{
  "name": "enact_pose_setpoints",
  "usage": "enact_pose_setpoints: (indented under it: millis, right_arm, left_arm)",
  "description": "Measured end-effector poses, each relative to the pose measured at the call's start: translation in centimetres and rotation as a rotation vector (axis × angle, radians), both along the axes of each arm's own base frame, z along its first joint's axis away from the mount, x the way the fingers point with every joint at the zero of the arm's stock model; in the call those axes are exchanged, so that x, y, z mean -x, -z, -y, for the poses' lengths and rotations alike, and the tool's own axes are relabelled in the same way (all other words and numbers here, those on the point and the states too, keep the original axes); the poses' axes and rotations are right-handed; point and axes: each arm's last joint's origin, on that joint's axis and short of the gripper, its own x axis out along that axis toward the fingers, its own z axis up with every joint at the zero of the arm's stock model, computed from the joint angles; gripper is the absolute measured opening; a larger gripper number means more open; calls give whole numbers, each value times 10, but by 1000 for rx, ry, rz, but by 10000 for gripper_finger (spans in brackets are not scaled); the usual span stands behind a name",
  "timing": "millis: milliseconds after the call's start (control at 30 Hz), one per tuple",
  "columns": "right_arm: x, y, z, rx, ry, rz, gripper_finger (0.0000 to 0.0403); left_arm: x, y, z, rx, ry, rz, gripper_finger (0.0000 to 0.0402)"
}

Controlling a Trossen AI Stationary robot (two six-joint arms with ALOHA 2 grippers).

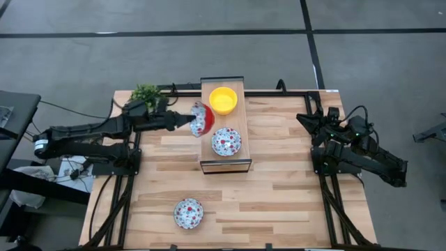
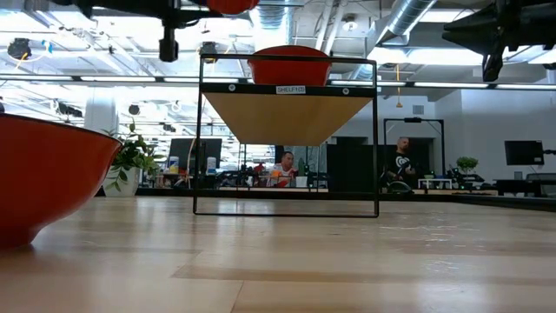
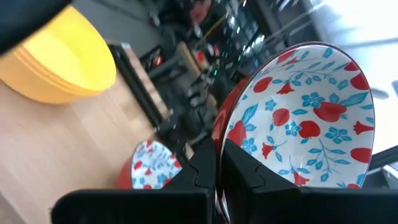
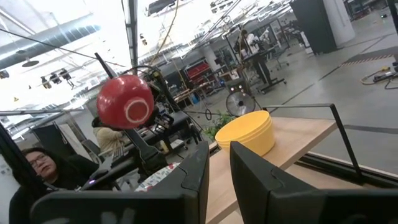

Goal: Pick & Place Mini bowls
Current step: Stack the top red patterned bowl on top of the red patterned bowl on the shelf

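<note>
The left gripper point(image 1: 189, 121), left of centre in the high view, is clamped on the rim of a floral mini bowl point(image 1: 203, 119), tipped on edge beside the wooden shelf point(image 1: 240, 129). The right gripper point(image 1: 304, 119) waits at right, fingers slightly parted, holding nothing.

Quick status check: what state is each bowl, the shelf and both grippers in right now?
Left gripper: shut on held floral bowl's rim.
Held floral bowl: tilted on edge, airborne beside shelf.
Yellow bowls: stacked upright on shelf.
Shelf floral bowl: upright.
Table floral bowl: upright, alone.
Shelf: standing.
Right gripper: empty, parked.
</note>
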Motion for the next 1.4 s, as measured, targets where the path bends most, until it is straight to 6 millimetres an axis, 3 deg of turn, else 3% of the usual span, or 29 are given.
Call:
enact_pose_setpoints:
  millis: [233,567,767,1100,1400]
  right_arm:
    - [0,0,0,0,0,0,54]
    - [0,0,0,-41,-6,13,54]
    - [-3,-3,-1,-72,-69,52,54]
    - [-26,-32,3,192,-123,213,54]
    - [-64,-57,17,296,-20,25,54]
  left_arm:
    - [-28,-28,-4,-42,99,-152,8]
    - [-40,-75,-7,-118,96,-275,8]
    - [-63,-80,-13,-170,92,-352,8]
    - [-112,-92,-32,-468,-88,-465,8]
    - [-147,-103,-44,-744,-211,-467,8]
